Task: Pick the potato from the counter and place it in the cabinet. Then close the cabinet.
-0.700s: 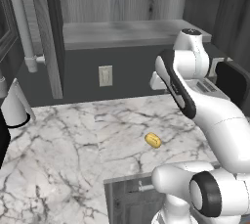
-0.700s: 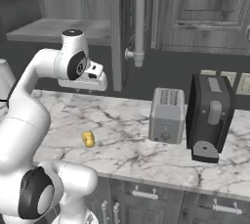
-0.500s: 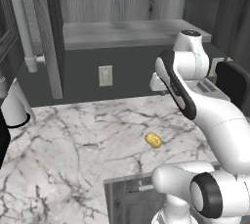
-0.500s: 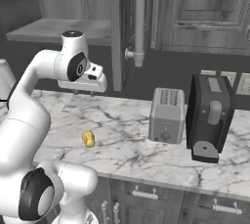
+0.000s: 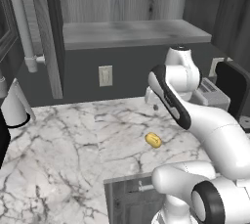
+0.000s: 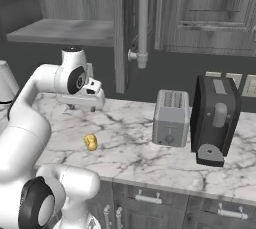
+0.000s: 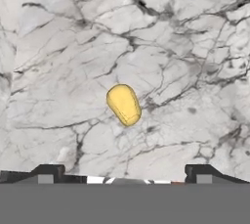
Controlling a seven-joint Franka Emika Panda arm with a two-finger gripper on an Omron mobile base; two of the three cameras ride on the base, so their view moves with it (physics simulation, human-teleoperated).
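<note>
Pincer [image 6: 80,107] spread wide, nothing held, hovering above potato [image 7: 124,104] at frame centre in hand view; bare marble surface [image 7: 185,37] on all sides.

The potato [image 6: 90,142] is lying on the counter [image 6: 150,153], left of the toaster [image 6: 171,118]; the gripper [image 6: 80,106] is hanging above it.

Gripper [image 6: 83,107] mostly behind the arm (left base view), toaster [image 5: 213,92] half hidden.
</note>
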